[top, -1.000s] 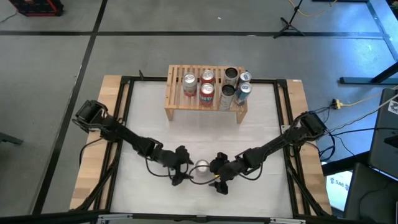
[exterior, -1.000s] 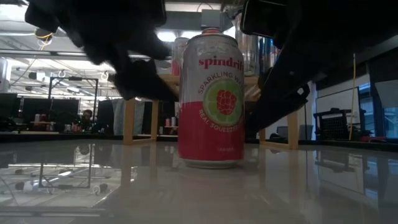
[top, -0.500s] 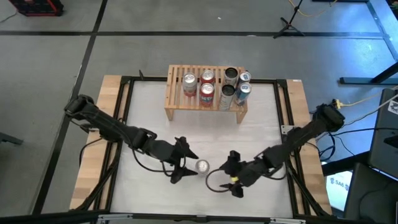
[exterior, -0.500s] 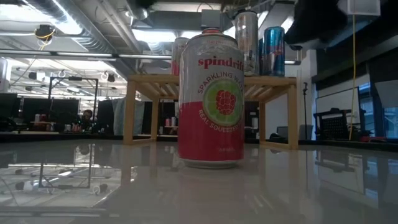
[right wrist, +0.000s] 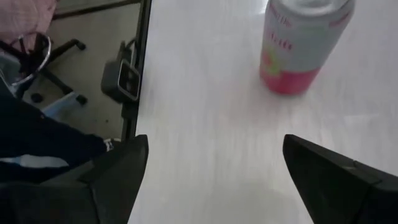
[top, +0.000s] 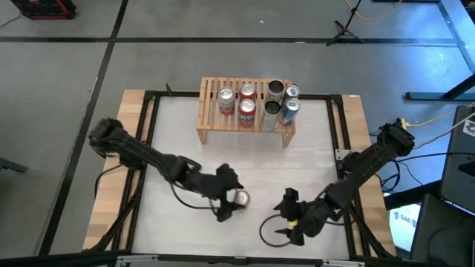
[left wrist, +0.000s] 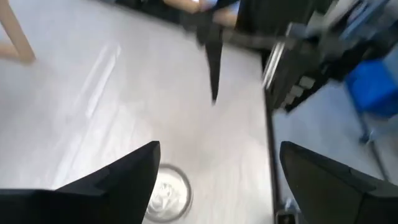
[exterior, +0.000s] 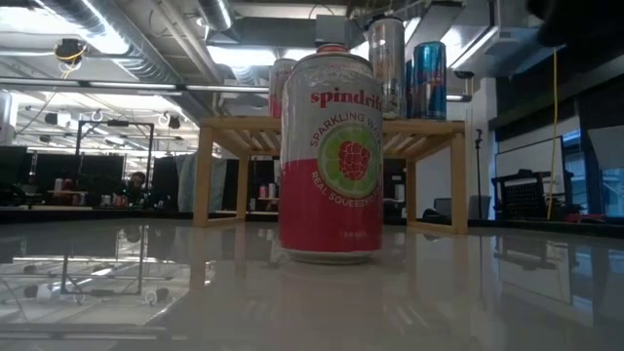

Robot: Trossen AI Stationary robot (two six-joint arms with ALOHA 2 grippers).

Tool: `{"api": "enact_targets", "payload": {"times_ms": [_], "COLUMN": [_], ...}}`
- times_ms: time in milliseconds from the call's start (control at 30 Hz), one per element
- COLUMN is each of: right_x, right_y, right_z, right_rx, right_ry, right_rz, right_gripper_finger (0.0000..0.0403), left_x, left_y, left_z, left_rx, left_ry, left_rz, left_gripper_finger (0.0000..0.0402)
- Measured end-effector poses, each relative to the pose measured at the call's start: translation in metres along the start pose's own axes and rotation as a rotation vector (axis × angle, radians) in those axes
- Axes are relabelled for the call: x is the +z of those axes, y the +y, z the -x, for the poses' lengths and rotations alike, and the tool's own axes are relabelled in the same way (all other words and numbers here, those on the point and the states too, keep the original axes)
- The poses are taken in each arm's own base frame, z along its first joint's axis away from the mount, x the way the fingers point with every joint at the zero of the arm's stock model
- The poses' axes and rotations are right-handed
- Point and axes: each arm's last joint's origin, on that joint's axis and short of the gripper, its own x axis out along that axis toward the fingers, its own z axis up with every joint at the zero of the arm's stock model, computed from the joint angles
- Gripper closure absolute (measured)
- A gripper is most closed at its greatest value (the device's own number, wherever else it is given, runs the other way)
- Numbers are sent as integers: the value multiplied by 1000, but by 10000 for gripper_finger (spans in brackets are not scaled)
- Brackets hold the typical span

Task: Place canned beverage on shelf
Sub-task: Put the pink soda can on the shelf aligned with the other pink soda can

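Note:
A pink and white canned beverage stands upright on its base on the white table, near the middle front. My left gripper hovers open just above it, toward its left. In the left wrist view the can's silver top shows below, beside one finger. My right gripper is open and raised, off to the can's right, and its wrist view sees the can farther off. The light-wood shelf stands at the far middle of the table.
Several cans stand on the shelf's slatted top, filling its middle and right; its left end is bare. In the low view the shelf rises behind the can. A black frame runs along the table's edges.
Both grippers stood close on either side of the can and have risen out of the low view. The right one has drawn back toward the table's right and near edge. The left one has gone up and hangs over the can. Both stay open; the can has not moved.

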Motion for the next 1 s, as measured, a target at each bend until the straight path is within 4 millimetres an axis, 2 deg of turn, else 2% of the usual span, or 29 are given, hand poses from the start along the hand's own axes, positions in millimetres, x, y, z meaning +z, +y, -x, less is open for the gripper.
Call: {"api": "enact_targets", "payload": {"times_ms": [200, 300, 633, 900, 1000], "right_x": [-14, -20, -34, -35, -35], "right_y": [8, 14, 28, 29, 29], "right_z": [5, 9, 18, 18, 18], "right_rx": [-39, -60, -55, -42, -40], "right_ry": [21, -10, -38, -23, -24], "right_rz": [-5, -6, 11, 14, 21], "right_gripper_finger": [40, 40, 40, 40, 40], "left_x": [-7, -11, -19, -42, -45], "left_y": [-7, -8, 0, 8, 9], "left_z": [-38, -53, -66, -90, -93], "left_rx": [141, 173, 285, 319, 323], "left_ry": [204, 239, 242, 359, 365], "left_rz": [3, 18, 54, 90, 90], "left_gripper_finger": [75, 75, 75, 75, 75]}}
